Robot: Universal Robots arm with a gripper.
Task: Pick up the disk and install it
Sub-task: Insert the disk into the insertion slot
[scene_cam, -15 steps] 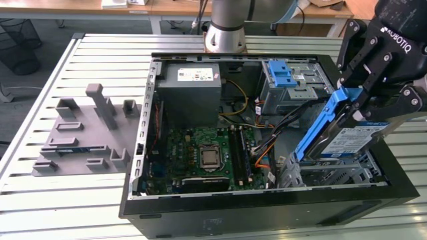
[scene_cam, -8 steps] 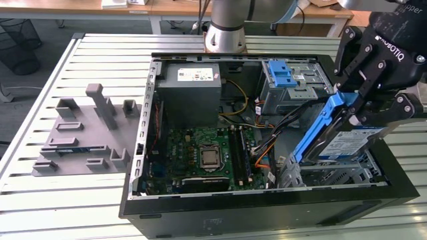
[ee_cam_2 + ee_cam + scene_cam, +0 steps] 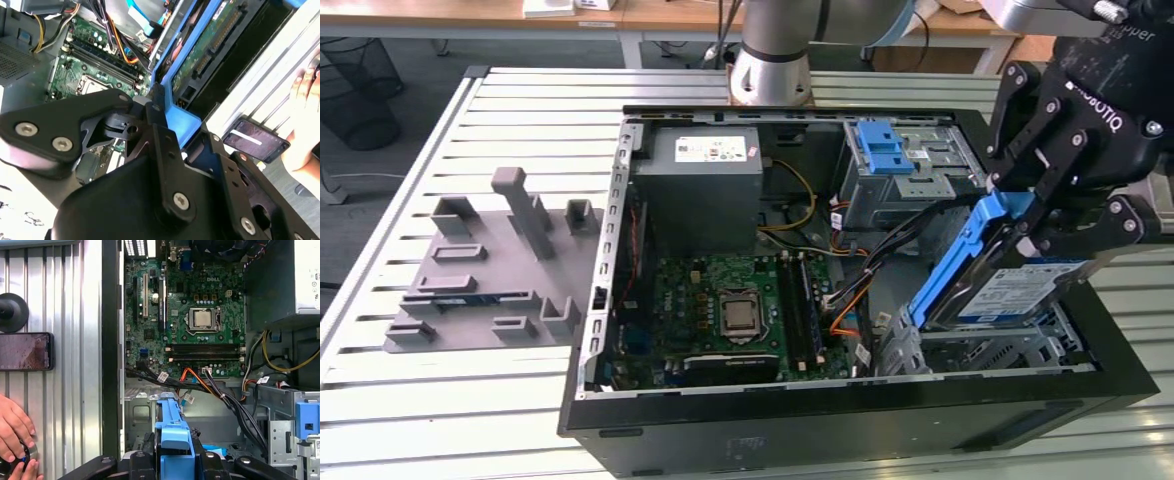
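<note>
Blue plastic frames the disk [image 3: 1014, 290], and your gripper [image 3: 1054, 235] has its fingers closed tight on that carrier's upper end. You hold the disk tilted inside the open computer case [image 3: 854, 425], at the case's corner on the exterior view's right, with its lower end at the metal drive cage [image 3: 987, 350]. Elsewhere in the case lie the motherboard [image 3: 734, 310] and the gray power supply [image 3: 707, 180]. Beside the case, a phone [image 3: 25, 351] and a person's hand [image 3: 12, 427] rest on the slatted table [image 3: 75, 390].

The exterior view looks down on the computer case [image 3: 854, 425]; both wrist views closely share its motherboard [image 3: 180, 290] [image 3: 95, 65].
</note>
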